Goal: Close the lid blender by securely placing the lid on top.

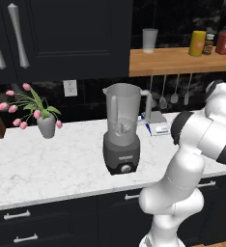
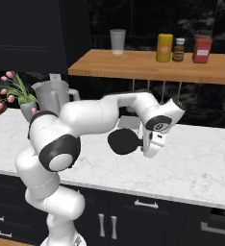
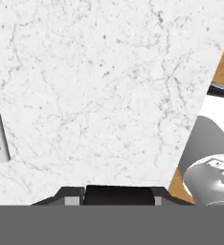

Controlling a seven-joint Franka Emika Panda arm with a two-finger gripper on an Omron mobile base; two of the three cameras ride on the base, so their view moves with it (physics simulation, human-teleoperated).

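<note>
Left base view: the blender [image 1: 121, 130] stands mid-frame on the counter [image 1: 47, 161], with a flower vase [image 1: 46, 124] to its left and a scale [image 1: 158, 128] behind it to the right. At upper right, a shelf [image 1: 182, 61] carries a cup [image 1: 150, 40] and jars [image 1: 197, 43].

Blender [image 1: 121, 130] upright on marble counter, jar top open. Black lid [image 2: 123, 141] at gripper, above counter.
</note>
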